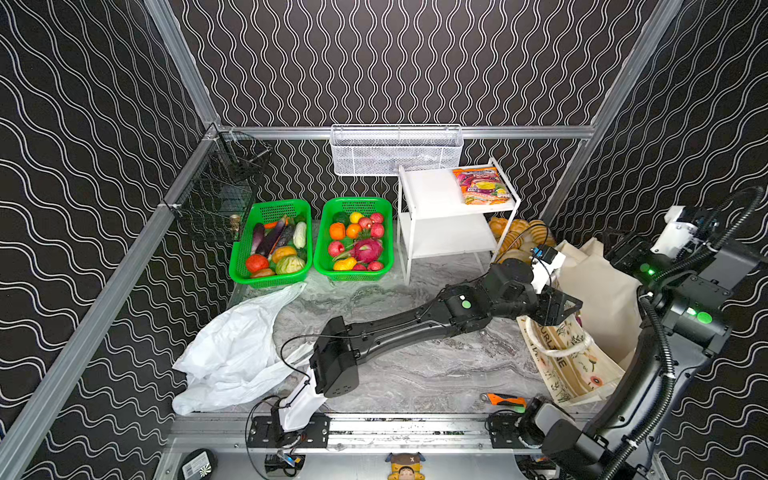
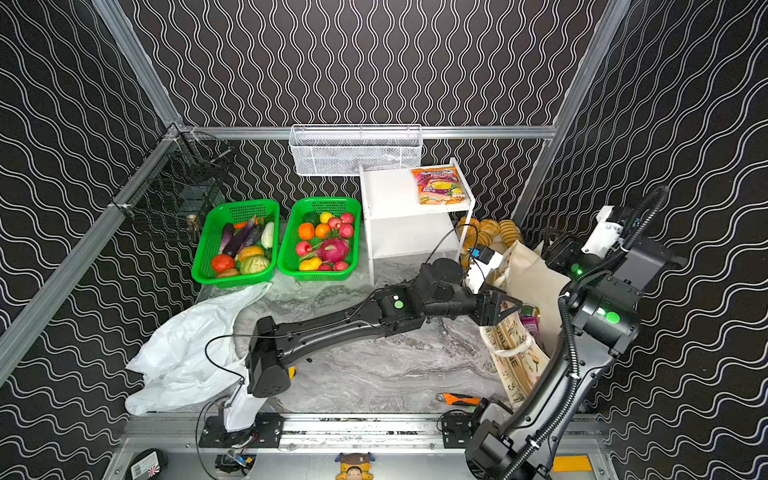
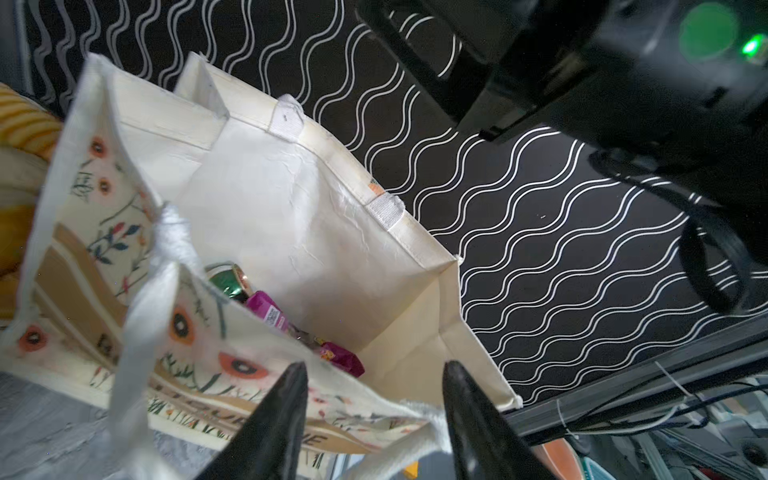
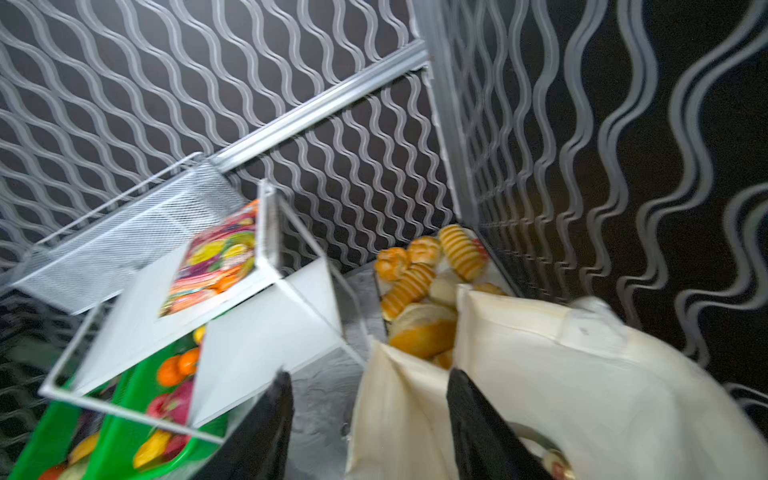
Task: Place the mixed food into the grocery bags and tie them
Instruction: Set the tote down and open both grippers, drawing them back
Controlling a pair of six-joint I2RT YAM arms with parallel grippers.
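The cream cloth tote (image 1: 598, 291) stands open at the right, printed side toward the table's middle. Inside it lie a green can (image 3: 228, 280), a purple packet (image 3: 266, 309) and a magenta packet (image 3: 343, 359). My left gripper (image 3: 376, 368) reaches across to the tote's front rim (image 2: 505, 309); it is open, and the rim and a white strap (image 3: 399, 449) pass between its jaws. My right gripper (image 4: 370, 374) hangs open over the tote's far corner (image 1: 613, 243), a fold of cloth between its fingers. The thin white plastic bag (image 1: 232, 353) lies crumpled at the left.
Two green baskets stand at the back, one with vegetables (image 1: 272, 245) and one with toy fruit and a pink dragon fruit (image 1: 368, 249). A white shelf (image 1: 436, 195) bears a snack packet (image 1: 482, 185). Bread (image 1: 515, 235) sits behind the tote. An orange-handled tool (image 1: 503, 401) lies near the front.
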